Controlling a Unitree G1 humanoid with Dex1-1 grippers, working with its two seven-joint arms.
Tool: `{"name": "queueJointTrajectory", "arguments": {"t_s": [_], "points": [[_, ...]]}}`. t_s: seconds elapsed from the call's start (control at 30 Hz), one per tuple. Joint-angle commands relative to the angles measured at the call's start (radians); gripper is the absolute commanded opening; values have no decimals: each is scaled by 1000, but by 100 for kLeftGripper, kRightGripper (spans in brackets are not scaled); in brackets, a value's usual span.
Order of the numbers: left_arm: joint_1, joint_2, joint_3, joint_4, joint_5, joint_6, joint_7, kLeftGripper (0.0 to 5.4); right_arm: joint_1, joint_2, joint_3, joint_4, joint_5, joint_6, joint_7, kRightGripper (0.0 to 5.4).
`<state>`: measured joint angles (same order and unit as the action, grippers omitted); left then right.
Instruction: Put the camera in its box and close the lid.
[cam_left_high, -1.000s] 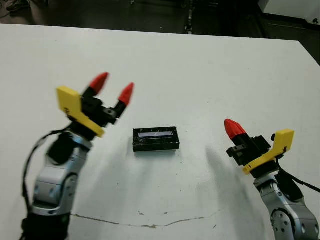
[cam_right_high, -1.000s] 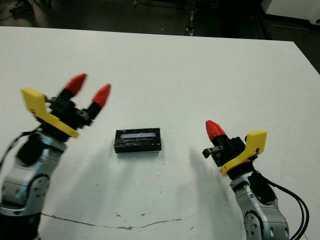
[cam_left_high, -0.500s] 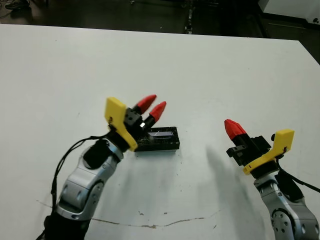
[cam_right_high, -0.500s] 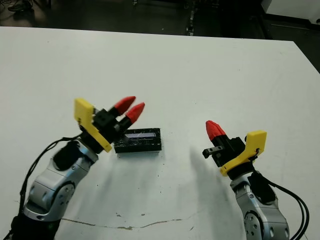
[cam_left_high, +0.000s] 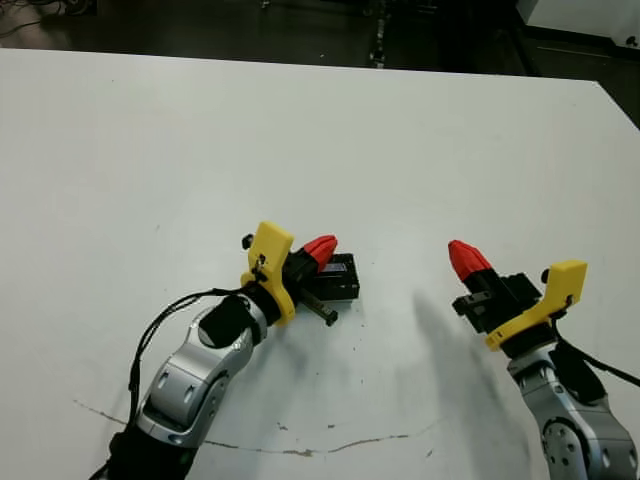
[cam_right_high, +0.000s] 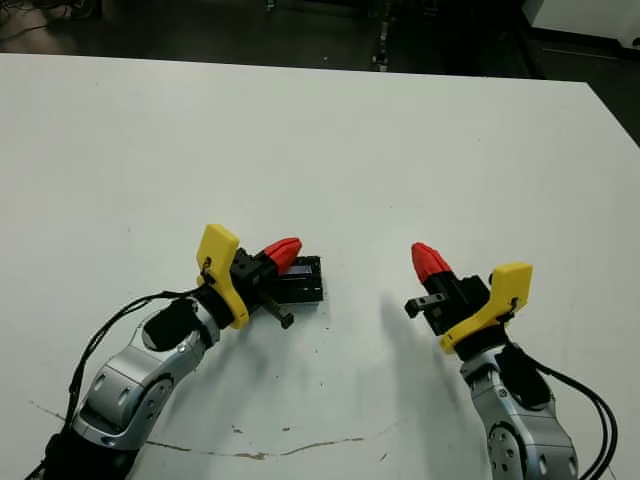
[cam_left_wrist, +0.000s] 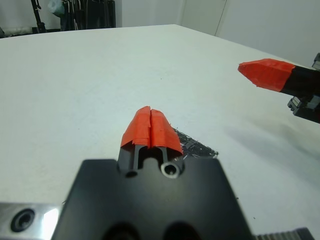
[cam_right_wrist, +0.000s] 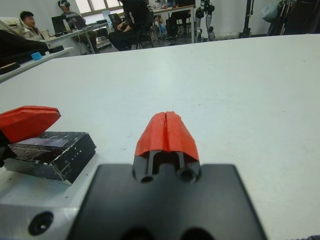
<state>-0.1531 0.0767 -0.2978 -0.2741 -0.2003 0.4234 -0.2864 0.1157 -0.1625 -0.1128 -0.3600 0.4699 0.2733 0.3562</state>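
Note:
The glossy black lid (cam_left_high: 342, 276) lies flat at the table's middle, seen closer as a black block (cam_right_wrist: 55, 147). The box is in view beneath it, and the camera is hidden from view. My left gripper (cam_left_high: 321, 247) is shut with nothing between its fingers, and its red tips (cam_left_wrist: 151, 124) rest over the lid's left end. My right gripper (cam_left_high: 463, 254) is also shut and holds nothing. It hovers well to the right of the lid, tips (cam_right_wrist: 166, 131) pointing forward, past it, without touching.
A thin dark crack line (cam_left_high: 300, 452) runs across the white table near its front edge. A black cable (cam_left_high: 150, 335) loops beside my left forearm. Several people (cam_right_wrist: 131, 20) sit at desks beyond the table's far side.
My left gripper has swung right and down onto the lid's left end, and its fingers have gone from open to shut. The right arm and the lid have stayed put.

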Motion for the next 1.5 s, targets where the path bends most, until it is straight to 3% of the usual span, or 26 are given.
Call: {"name": "queueJointTrajectory", "arguments": {"t_s": [0.03,0.4,0.77,0.93,1.1,1.3,1.5], "points": [[17,-1,-14,41,21,24,3,2,10,-7,-4,2,-2,-9,5,0],[-4,-8,-10,98,3,58,-39,2,10,-3,-3,6,2,-15,9,0],[-53,-48,60,106,-63,322,14,2,14,0,0,0,1,-6,1,0],[-46,-50,99,53,-123,407,15,2,16,3,4,-2,2,-6,2,0],[-20,-29,131,-80,-186,482,15,2,17,2,4,4,-2,-14,6,0],[26,3,206,-258,-257,479,8,2,17,-1,4,-1,-5,-8,2,0],[37,-1,372,-299,-325,321,12,2,13,-2,2,-2,-2,-5,1,0]]}}
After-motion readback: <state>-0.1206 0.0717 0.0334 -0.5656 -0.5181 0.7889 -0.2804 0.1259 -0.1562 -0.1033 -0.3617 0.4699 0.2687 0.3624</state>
